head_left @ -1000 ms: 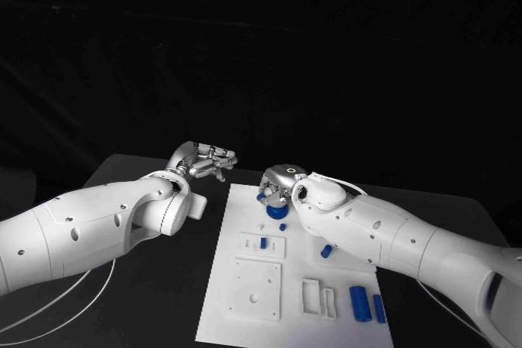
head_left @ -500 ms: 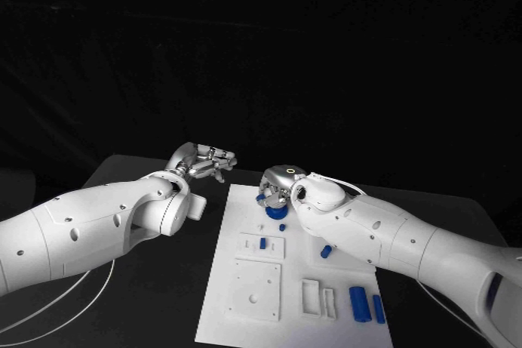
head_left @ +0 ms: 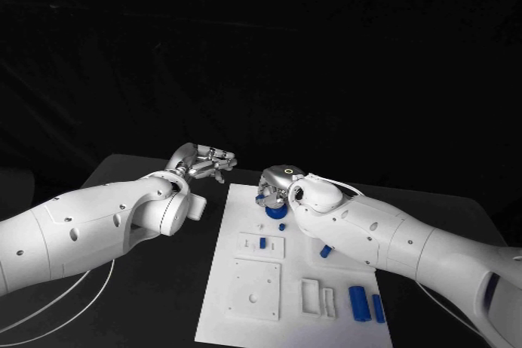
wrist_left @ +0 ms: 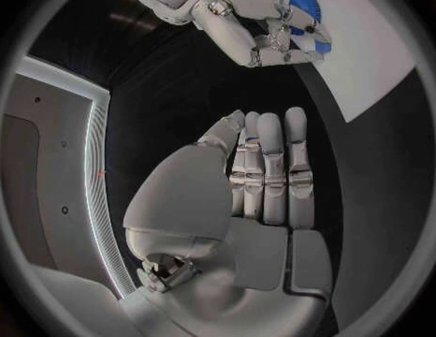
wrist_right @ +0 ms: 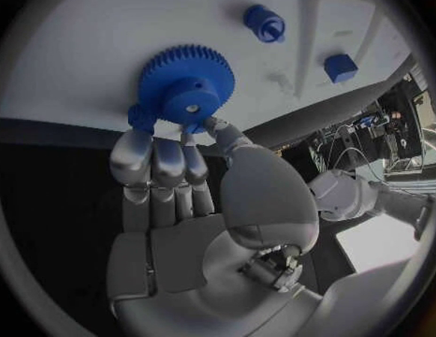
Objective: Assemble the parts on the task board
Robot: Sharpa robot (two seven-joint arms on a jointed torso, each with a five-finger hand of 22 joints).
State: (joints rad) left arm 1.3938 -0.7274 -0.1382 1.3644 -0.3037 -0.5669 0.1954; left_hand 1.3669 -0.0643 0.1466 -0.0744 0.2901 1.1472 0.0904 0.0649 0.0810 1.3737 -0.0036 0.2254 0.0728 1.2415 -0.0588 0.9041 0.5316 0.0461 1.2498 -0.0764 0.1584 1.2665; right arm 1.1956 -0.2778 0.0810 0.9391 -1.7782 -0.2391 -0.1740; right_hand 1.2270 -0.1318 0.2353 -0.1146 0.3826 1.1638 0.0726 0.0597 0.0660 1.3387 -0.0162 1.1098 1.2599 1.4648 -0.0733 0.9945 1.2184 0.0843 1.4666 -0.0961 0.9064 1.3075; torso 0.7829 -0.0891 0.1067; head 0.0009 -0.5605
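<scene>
A blue gear (head_left: 276, 210) (wrist_right: 185, 79) lies at the far end of the white task board (head_left: 245, 306). My right hand (head_left: 278, 187) (wrist_right: 180, 165) grips the gear by its raised hub, thumb on one side and fingers on the other. That hand and gear (wrist_left: 307, 11) also show from the left wrist. My left hand (head_left: 202, 163) (wrist_left: 260, 180) hovers over the black table left of the board's far end, fingers stretched out side by side, holding nothing. Small blue parts (head_left: 262, 243) (head_left: 325, 250) lie nearer on the board.
Two long blue parts (head_left: 358, 303) lie at the board's near right, beside white raised blocks (head_left: 256, 290) with slots and holes. A small blue peg (head_left: 282, 227) (wrist_right: 265, 22) stands just behind the gear. Black table (head_left: 142, 287) surrounds the board.
</scene>
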